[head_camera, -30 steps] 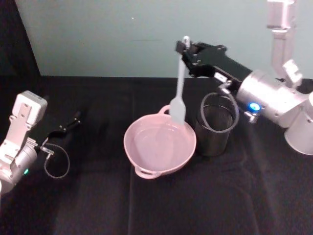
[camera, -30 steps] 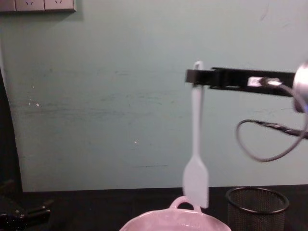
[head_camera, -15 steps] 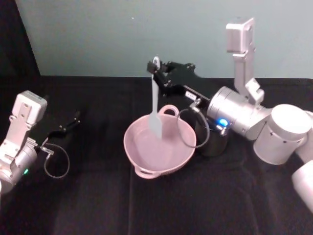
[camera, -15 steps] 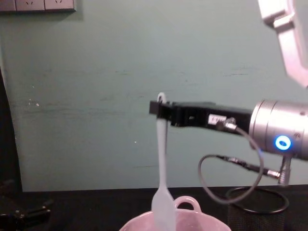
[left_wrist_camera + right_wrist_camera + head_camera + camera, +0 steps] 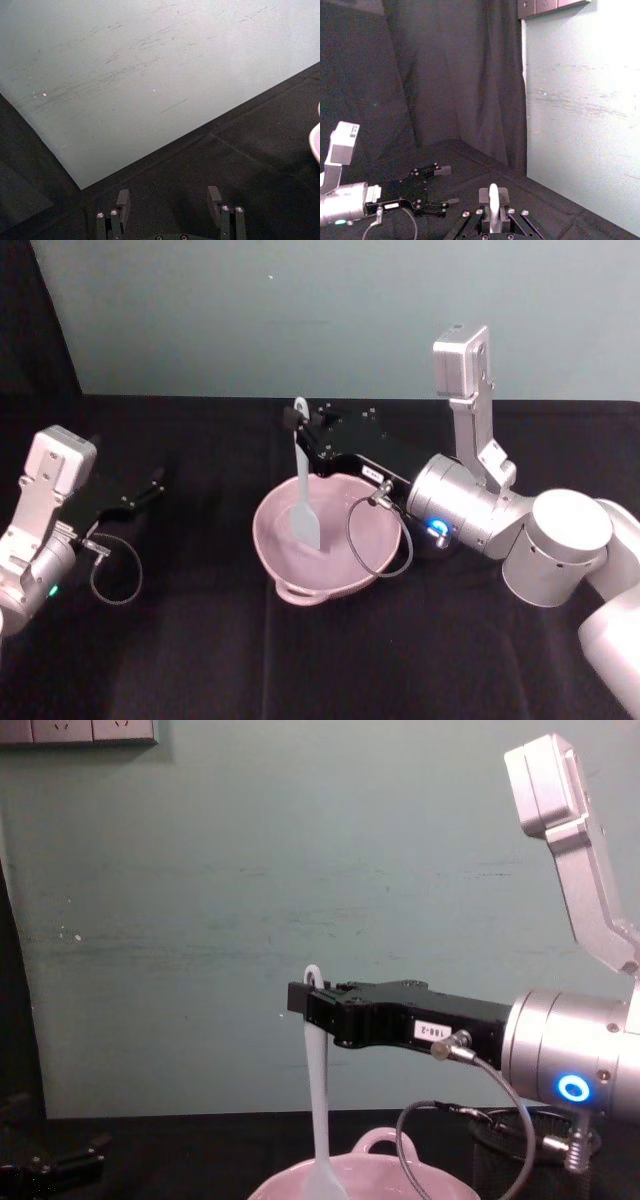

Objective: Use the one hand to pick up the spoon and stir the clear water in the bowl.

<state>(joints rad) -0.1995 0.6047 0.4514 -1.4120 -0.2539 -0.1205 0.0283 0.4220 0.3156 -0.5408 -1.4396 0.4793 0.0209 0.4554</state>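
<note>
On the tabletop's near left, the left hand lies parked, jaws apart, empty. At mid-table the pink bowl has the spoon hanging blade-down in its water. Above the far rim the right hand pinches the handle's top. The plastic looks light, stiff and probably slick, so this high grip suits gentle strokes.

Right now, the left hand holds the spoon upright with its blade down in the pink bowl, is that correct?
Not quite: the right hand holds the spoon, as the head view shows; the left hand rests open at the left of the table. The rest stands: upright, blade down in the pink bowl.
</note>
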